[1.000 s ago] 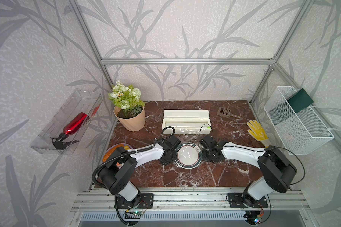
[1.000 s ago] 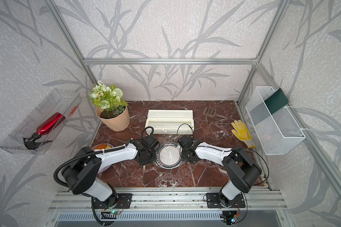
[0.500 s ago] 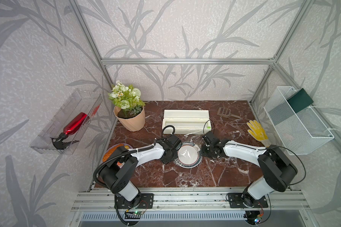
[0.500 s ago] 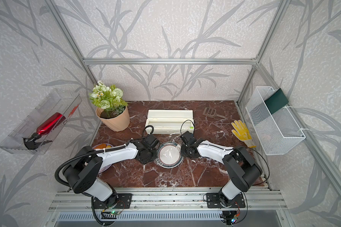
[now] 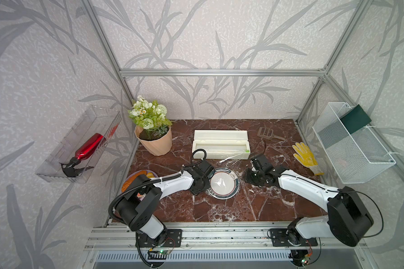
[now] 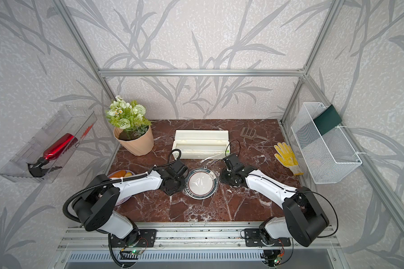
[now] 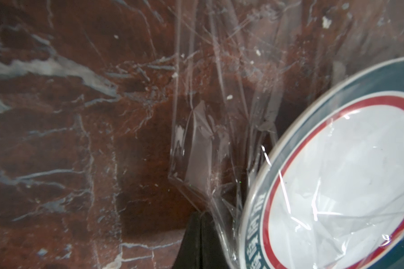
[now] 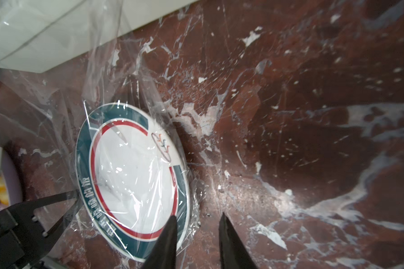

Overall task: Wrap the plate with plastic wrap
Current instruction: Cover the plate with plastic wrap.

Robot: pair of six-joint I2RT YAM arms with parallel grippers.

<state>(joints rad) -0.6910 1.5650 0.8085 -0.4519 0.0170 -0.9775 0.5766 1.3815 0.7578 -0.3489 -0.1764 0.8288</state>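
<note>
**Plate under the film: left jaws clenched, right jaws released**

You see the plate (image 5: 236, 186) lying flat on the worktop (image 5: 219, 209), near its middle. It is just in front of the cream dispenser box (image 5: 221, 144), between your left arm (image 5: 173, 184) and your right arm (image 5: 301, 186). The plastic wrap (image 8: 135, 177) lies wrinkled over the plate's whole face and spreads onto the worktop on both sides. A strip of it rises toward the box; I cannot tell if it is attached there.

Your left jaws are clenched at the plate's left rim. In the left wrist view the folds of the film run down into their closed tips. They pinch the edge of the wrap just beside the rim, not the plate itself.

Your right jaws are released and grasp nothing. In the right wrist view one finger (image 8: 166, 242) stands over the plate's green band and the other finger (image 8: 231, 242) over the bare worktop. The rim and the loose film edge lie in the gap between them. Whether a finger touches the film, I cannot tell.
</note>
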